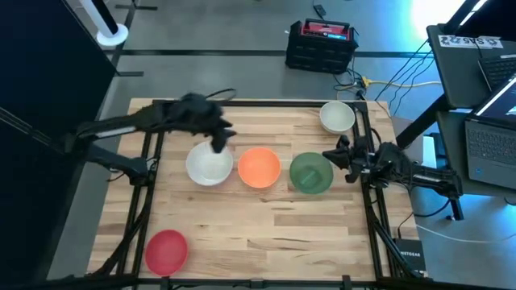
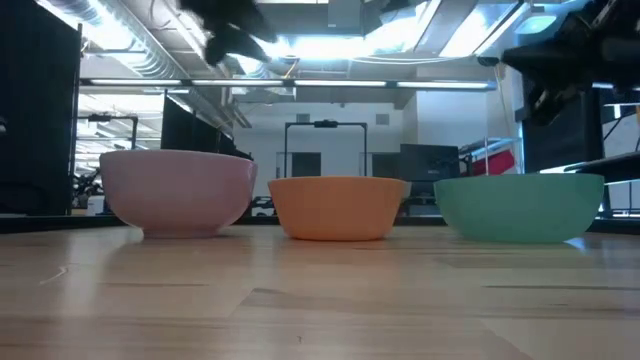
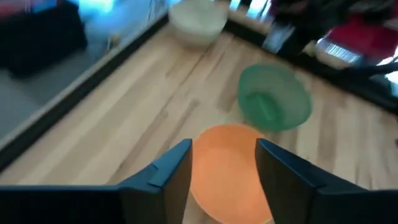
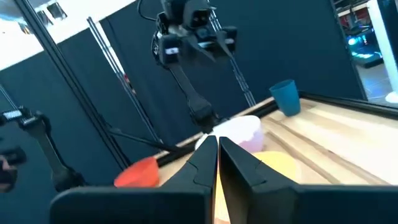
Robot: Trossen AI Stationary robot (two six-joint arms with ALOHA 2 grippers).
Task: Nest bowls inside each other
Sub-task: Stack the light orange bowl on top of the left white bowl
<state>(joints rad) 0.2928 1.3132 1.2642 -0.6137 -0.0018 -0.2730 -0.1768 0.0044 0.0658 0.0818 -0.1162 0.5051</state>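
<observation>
Three bowls stand in a row mid-table, each on its base: white (image 1: 210,165), orange (image 1: 259,167), green (image 1: 310,173). An off-white bowl (image 1: 337,117) sits at the far right corner and a red bowl (image 1: 166,250) at the near left. My left gripper (image 1: 222,138) hangs open in the air above the white bowl's far rim. In its wrist view (image 3: 224,146) the orange bowl (image 3: 227,168) shows between the fingers, farther off. My right gripper (image 1: 334,155) is shut, at the table's right edge beside the green bowl.
Black frame rails (image 1: 151,149) run along the table's left and right sides. A black crate (image 1: 321,44) stands on the floor beyond the far edge. Laptops (image 1: 484,89) sit to the right. Bare wood lies along the near half of the table (image 1: 282,234).
</observation>
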